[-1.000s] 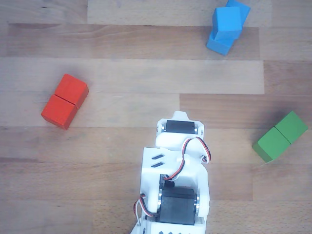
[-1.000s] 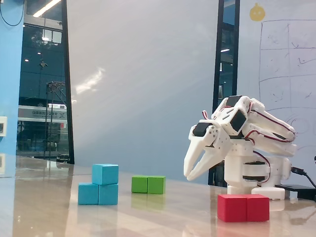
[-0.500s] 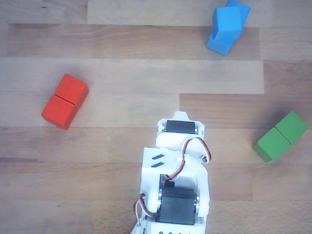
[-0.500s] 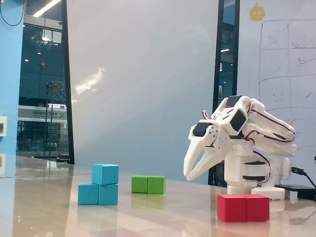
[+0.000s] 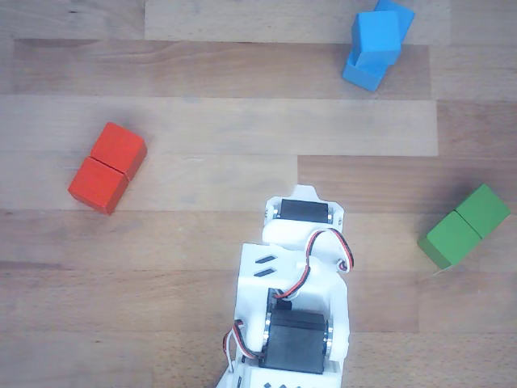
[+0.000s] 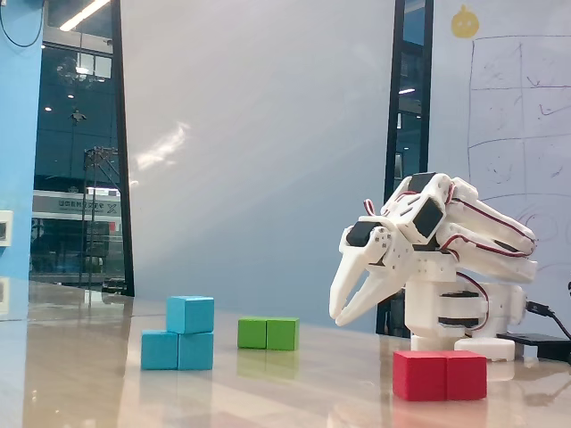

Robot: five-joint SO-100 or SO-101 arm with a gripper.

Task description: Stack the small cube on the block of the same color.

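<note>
The small cube sits on top of the block, over its right half in the fixed view, plain matte blue on blue. From the other view, looking down, the small cube sits skewed across the block near the top edge of the wooden bench. That view shows only the arm's white shell, servos and red-black wires, not the fingers. The fixed view gives them: the gripper hangs off the bench, fingers closed, gripping nothing, well apart from the stack. A red double block lies nearest, a green one behind.
</note>
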